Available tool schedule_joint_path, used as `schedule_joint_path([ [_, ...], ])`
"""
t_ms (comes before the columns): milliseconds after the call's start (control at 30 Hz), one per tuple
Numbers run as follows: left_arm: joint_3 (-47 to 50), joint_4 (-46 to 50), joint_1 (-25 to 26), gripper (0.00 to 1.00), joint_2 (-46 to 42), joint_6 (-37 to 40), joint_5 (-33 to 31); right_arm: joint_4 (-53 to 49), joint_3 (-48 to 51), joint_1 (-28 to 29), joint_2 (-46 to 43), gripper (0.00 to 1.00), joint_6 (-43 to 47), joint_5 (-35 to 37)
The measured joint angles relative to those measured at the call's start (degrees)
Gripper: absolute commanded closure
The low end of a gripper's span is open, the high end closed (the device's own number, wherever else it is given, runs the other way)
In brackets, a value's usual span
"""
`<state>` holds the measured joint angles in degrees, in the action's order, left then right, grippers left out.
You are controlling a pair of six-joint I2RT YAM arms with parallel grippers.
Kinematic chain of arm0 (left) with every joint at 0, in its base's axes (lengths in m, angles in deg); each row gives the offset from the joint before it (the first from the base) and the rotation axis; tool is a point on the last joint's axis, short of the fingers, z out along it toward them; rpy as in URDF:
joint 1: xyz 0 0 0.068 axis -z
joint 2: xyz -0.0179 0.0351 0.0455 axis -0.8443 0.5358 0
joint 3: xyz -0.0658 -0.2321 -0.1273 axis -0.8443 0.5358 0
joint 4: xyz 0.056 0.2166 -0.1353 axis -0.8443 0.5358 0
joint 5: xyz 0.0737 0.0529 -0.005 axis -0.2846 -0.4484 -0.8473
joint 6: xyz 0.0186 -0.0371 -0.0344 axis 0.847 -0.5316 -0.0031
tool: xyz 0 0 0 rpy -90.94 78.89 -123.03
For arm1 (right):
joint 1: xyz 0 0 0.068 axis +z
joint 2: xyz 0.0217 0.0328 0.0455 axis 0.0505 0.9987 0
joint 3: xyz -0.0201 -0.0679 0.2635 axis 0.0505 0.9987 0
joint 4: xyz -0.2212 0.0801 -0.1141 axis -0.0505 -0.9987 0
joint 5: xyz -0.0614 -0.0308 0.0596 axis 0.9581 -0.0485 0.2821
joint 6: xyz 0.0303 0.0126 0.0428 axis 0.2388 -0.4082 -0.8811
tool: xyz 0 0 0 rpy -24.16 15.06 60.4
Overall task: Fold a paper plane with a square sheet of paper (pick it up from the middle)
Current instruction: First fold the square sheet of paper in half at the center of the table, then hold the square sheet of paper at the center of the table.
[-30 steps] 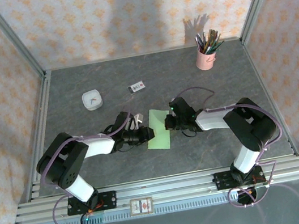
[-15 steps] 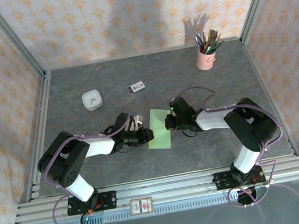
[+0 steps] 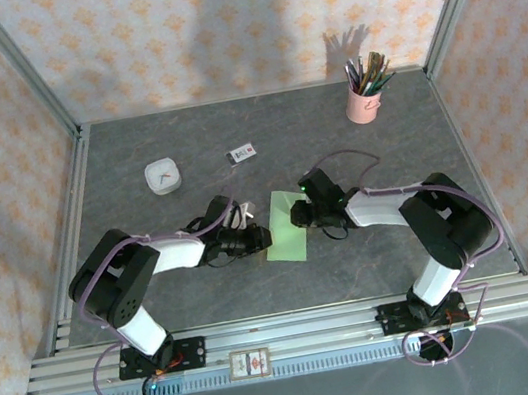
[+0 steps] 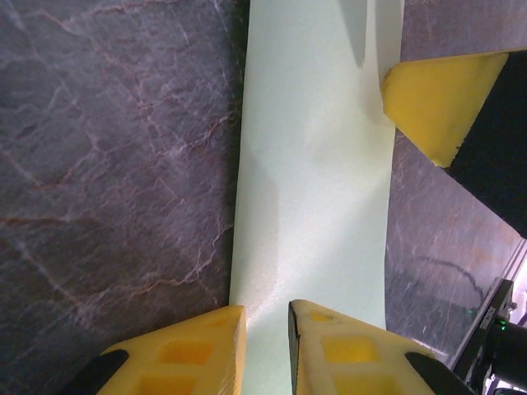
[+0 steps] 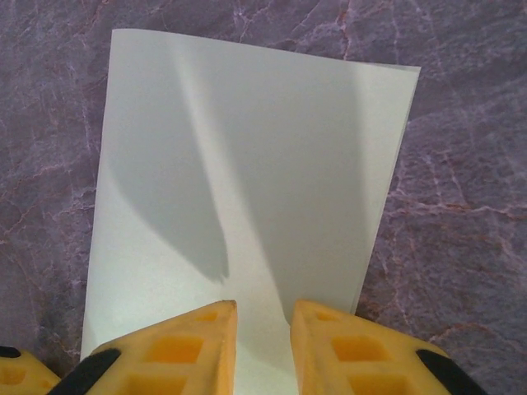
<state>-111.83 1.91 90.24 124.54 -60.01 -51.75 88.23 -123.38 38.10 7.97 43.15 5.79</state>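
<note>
Paper this thin weighs almost nothing and has no stiffness to speak of: the square sheet of paper [image 3: 285,229] will flop, slide on the smooth stone-patterned bench [image 3: 183,140] and crease wherever it is pinched, so a stray squeeze would likely leave a mark that spoils the later folds. It lies flat just toward 6 o'clock of the bench's centre, seen from above as a narrow upright rectangle, apparently doubled over along one long side. The left end effector [image 4: 266,346] sits at its 9 o'clock edge and the right end effector [image 5: 263,337] at its 3 o'clock edge, each with yellow jaws parted by a slim gap through which pale green shows. Neither is clamped on anything, though whether the tips press on the sheet I cannot tell. Lying flush, it offers no lip to grab, so the better hold is probably a light pinch at the middle of a long edge while the other tip pins it.
</note>
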Motion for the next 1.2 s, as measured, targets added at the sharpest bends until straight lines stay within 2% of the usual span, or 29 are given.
schedule_joint_path([
  [167, 0.1, 3.0, 0.3, 0.73, -3.0, -0.2, -2.0, -0.2, 0.0, -0.2, 0.1, 0.79, 0.0, 0.0],
  [333, 0.1, 0.4, 0.5, 0.72, -6.4, -2.7, -0.4, -0.2, 0.0, -0.2, 0.2, 0.80, 0.0, 0.1],
  [533, -2.7, -0.3, 2.9, 0.72, -2.0, -3.1, 1.3, -0.1, 0.1, -0.3, 0.2, 0.81, 0.0, 0.2],
  [700, -3.7, -0.1, 2.9, 0.72, 1.9, -2.9, 1.3, 0.3, 0.3, -0.3, 0.2, 0.81, 0.0, 0.2],
  [1067, -3.1, -0.2, 2.8, 0.72, 2.3, -2.8, 1.1, 0.5, 0.5, -0.3, 0.2, 0.81, 0.0, 0.2],
  [1200, -2.9, -0.5, 2.6, 0.72, 2.3, -2.2, 1.0, 0.5, 0.4, -0.3, 0.2, 0.77, 0.0, 0.2],
])
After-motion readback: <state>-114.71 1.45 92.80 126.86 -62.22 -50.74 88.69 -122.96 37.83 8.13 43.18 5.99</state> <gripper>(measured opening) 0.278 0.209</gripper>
